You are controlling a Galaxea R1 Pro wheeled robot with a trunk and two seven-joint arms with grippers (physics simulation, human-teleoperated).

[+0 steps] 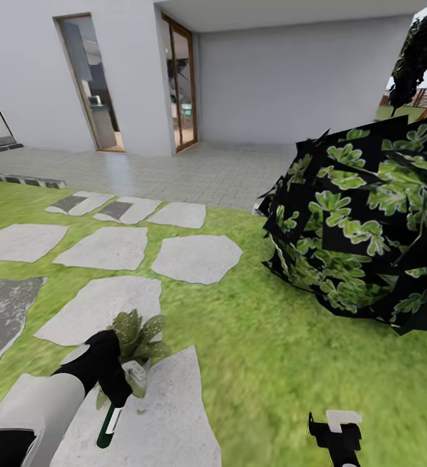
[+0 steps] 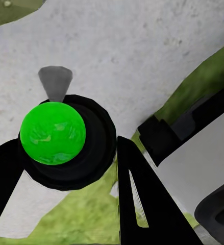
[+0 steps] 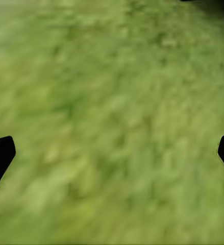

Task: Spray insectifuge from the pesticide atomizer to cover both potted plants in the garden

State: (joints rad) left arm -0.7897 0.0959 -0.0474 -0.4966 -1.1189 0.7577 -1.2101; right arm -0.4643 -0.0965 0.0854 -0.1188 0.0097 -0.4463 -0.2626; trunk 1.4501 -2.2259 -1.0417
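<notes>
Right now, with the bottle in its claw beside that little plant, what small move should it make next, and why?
Probably tilt the left claw so the pesticide atomizer points its pale head at the potted plant, then spray. The bottle is already gripped and hangs just beside the leaves over the stepping stone, but its nozzle direction is hard to tell.

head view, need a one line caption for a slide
Left claw holds the pesticide atomizer beside a potted plant on a stepping stone, lawn and bush beyond.
</notes>
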